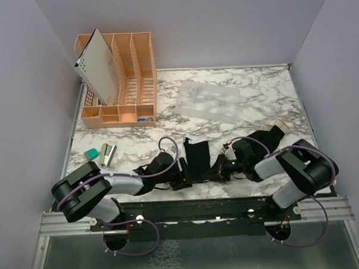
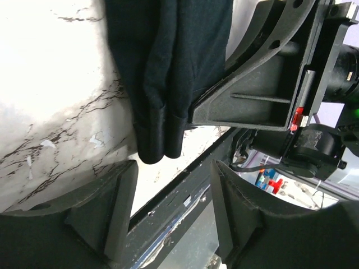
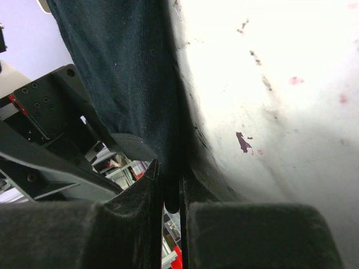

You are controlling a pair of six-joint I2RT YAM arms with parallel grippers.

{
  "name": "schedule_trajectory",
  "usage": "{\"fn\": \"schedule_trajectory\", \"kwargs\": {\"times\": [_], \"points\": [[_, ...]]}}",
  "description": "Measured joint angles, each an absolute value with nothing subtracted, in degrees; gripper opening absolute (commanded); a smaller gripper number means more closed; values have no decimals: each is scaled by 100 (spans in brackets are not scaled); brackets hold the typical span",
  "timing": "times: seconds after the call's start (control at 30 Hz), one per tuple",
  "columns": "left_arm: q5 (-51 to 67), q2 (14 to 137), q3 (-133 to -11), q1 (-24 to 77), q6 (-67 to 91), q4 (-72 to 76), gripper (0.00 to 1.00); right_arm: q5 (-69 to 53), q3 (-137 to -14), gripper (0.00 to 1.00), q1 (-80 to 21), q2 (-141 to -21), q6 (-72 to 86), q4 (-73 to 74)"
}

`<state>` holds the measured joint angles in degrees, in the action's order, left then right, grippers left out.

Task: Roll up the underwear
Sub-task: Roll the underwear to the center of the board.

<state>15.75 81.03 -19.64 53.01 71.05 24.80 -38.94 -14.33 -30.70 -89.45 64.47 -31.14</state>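
One black underwear (image 1: 197,159) lies as a folded strip on the marble table between both arms, its near end at the table's front edge. In the right wrist view my right gripper (image 3: 171,182) is shut on the edge of this underwear (image 3: 123,73). From the top view the right gripper (image 1: 217,168) meets the strip's right side. My left gripper (image 1: 183,175) is at the strip's left side. It stands open (image 2: 174,190), nothing between its fingers, and the underwear's folded end (image 2: 162,84) hangs just beyond them. A second black underwear with a tan band (image 1: 270,132) lies behind the right arm.
An orange desk organizer (image 1: 129,83) holding a grey binder stands at the back left. A translucent plastic sheet (image 1: 209,100) lies at the back middle. A teal block (image 1: 91,154) and a small stapler-like object (image 1: 109,153) sit at the left. The metal rail (image 1: 195,217) runs along the front edge.
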Motion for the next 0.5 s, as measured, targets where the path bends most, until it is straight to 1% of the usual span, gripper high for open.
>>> {"fn": "schedule_trajectory", "kwargs": {"times": [0.23,0.5], "points": [[1199,8099,-1658,5380,7601,2877,59,-3885,-1393,0,-3070,-8995,6490,-3291],[862,8090,-1629,5435,7758,2974,61,-3883,-1393,0,-3070,-8995,6490,-3291]]}}
